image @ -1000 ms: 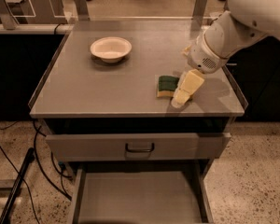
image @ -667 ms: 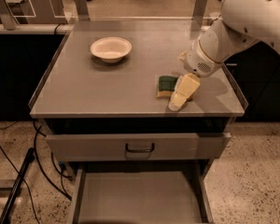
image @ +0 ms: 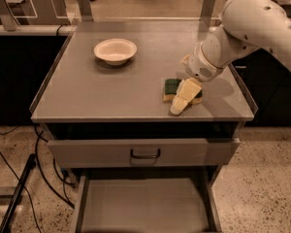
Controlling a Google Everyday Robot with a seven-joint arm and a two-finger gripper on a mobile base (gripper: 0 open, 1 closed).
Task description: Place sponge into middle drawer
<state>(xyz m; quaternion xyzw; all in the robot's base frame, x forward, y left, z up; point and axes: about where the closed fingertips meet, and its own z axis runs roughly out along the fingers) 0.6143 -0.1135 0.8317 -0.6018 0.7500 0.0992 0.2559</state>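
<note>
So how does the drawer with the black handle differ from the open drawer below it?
The handled drawer shows only its grey front panel with the black handle, and its inside is hidden. The middle drawer is pulled out and shows a flat floor and thin side walls, while its front panel is out of view. Both are grey and wide. The gripper is over the tabletop, at the sponge.

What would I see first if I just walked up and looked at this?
The big white robot arm on the right, with its gripper down at the green-and-yellow sponge near the front right of the grey table. After that, the white bowl sitting alone farther back on the left, and the middle drawer pulled open at the bottom.
</note>
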